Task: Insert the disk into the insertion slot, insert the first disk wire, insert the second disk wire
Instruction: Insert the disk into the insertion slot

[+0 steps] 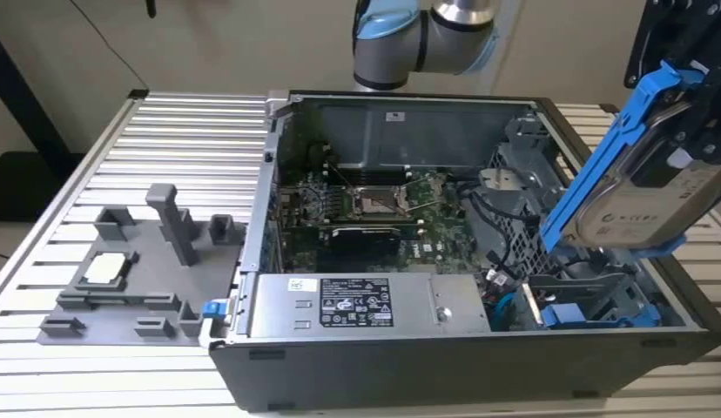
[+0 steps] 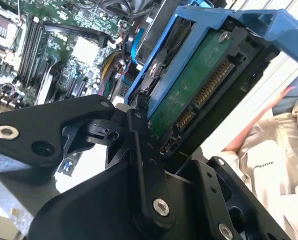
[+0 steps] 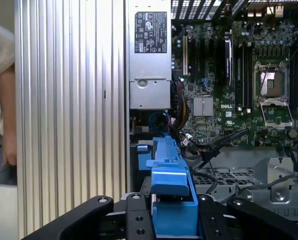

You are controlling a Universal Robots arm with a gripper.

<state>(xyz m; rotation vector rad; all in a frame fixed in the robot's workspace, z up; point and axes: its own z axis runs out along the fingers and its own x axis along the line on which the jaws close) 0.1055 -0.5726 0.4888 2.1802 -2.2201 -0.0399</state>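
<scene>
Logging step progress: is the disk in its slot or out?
Out. The disk hangs tilted above the open computer case, clamped in the gripper, not seated in any bay.

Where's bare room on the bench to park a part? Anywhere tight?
Free: ribbed table behind the grey fixture tray, and the strip in front of it. Crowded: inside the case, especially the bay corner under the disk the gripper holds.
</scene>
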